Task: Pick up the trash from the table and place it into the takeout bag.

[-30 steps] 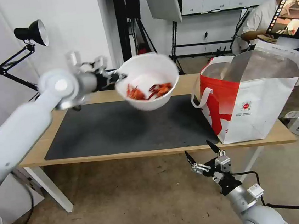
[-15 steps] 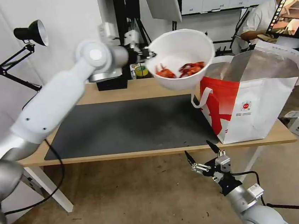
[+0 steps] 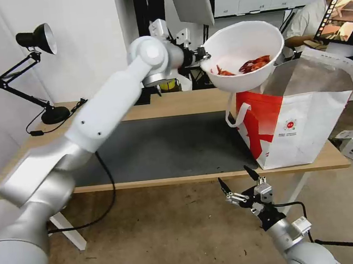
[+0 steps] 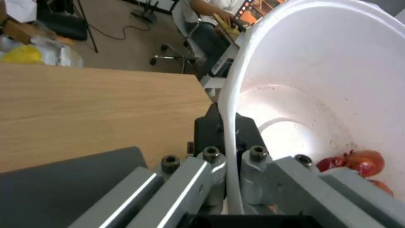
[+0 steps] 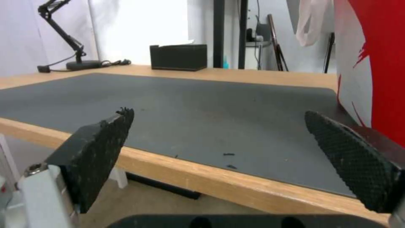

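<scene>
One white bowl (image 3: 244,59) is held in the air by the left gripper (image 3: 203,56), whose fingers (image 4: 253,164) are clamped on the rim, one inside the wall and one outside. The bowl is tilted and carried above the table's far right part, its right side over the open mouth of the bag (image 3: 309,114). Several red shells (image 3: 253,63) are seen heaped against the lower inner wall; an exact count cannot be made. The bowl's inside is smeared with reddish specks in the left wrist view.

One bag is stood on the right end of the table (image 3: 173,105), partly on the grey mat (image 3: 165,148). It is boxy and white, with a red panel, a silver lining, white loop handles and a small round red logo.

The right gripper (image 3: 240,182) is held low in front of the table's near edge, below the bag, with its two black fingers (image 5: 101,148) spread wide and nothing between them.

One black lamp (image 3: 34,42) is set at the table's far left, and one black box (image 5: 178,57) at the far edge.
</scene>
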`<state>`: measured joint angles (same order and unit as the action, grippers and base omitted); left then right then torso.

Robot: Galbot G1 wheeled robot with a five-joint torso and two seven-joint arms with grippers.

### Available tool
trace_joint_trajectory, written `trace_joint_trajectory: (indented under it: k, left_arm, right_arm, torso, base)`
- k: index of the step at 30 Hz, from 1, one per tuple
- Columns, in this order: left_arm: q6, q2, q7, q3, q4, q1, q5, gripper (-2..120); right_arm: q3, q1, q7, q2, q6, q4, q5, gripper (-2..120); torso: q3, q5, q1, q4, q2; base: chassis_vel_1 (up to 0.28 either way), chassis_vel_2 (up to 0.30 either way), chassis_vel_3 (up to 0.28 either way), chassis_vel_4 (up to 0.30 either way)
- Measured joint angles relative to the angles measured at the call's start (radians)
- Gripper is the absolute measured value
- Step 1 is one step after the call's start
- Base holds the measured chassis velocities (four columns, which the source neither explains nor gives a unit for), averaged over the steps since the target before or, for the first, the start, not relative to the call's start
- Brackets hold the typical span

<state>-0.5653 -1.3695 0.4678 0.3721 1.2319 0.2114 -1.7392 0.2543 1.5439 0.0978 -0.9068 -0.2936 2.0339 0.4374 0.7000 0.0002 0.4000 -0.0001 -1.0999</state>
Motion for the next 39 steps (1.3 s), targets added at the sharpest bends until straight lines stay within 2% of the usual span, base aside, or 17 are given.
trace_joint_trajectory:
  k: [2,3,9,13,24,28,31,34,35,39]
  left_arm:
    - [0.006,-0.042,0.0,0.003,-0.038,0.007,0.025,0]
    - [0.006,-0.042,0.0,0.003,-0.038,0.007,0.025,0]
    - [0.072,-0.171,-0.002,0.006,-0.124,0.02,0.081,0]
    - [0.09,-0.212,-0.003,0.002,-0.146,0.023,0.097,0]
    - [0.091,-0.213,-0.012,-0.014,-0.157,0.045,0.099,0]
    - [0.112,-0.214,-0.011,0.009,-0.155,0.042,0.135,0]
    - [0.133,-0.221,-0.01,0.038,-0.155,0.034,0.182,0]
    - [0.172,-0.224,-0.016,0.094,-0.155,0.023,0.287,0]
    - [0.172,-0.224,-0.016,0.094,-0.155,0.023,0.287,0]
    - [0.203,-0.201,-0.043,0.172,-0.125,0.011,0.406,0]
  right_arm:
    - [0.0,0.0,0.0,0.0,0.0,0.0,0.0,100]
    - [0.0,0.0,0.0,0.0,0.0,0.0,0.0,100]
    - [0.0,0.0,0.0,0.0,0.0,0.0,0.0,100]
    - [0.0,0.0,0.0,0.0,0.0,0.0,0.0,100]
    - [0.0,0.0,0.0,0.0,0.0,0.0,0.0,100]
    - [0.0,0.0,0.0,0.0,0.0,0.0,0.0,100]
    - [0.0,0.0,0.0,0.0,0.0,0.0,0.0,100]
    - [0.0,0.0,0.0,0.0,0.0,0.0,0.0,100]
    - [0.0,0.0,0.0,0.0,0.0,0.0,0.0,100]
    - [0.0,0.0,0.0,0.0,0.0,0.0,0.0,100]
  torso:
    - [0.0,0.0,0.0,0.0002,0.0]
    - [0.0,0.0,0.0,0.0002,0.0]
    - [0.0,0.0001,0.0,-0.0003,0.0]
    - [0.0,0.0002,0.0,-0.0004,0.0]
    - [0.0,-0.0001,0.0,0.0002,0.0]
    - [0.0,-0.0002,0.0,0.0002,0.0]
    - [0.0,-0.0002,0.0,0.0002,0.0]
    - [0.0,-0.0001,0.0,-0.0001,0.0]
    - [0.0,-0.0001,0.0,-0.0001,0.0]
    - [0.0,-0.0002,0.0,0.0,0.0]
  base:
    - [0.0,0.0,0.0,0.0]
    - [0.0,0.0,0.0,0.0]
    - [0.0,0.0,0.0,0.0]
    - [0.0,0.0,0.0,0.0]
    - [0.0,0.0,0.0,0.0]
    - [0.0,0.0,0.0,0.0]
    - [0.0,0.0,0.0,0.0]
    - [0.0,0.0,0.0,0.0]
    - [0.0,0.0,0.0,0.0]
    - [0.0,0.0,0.0,0.0]
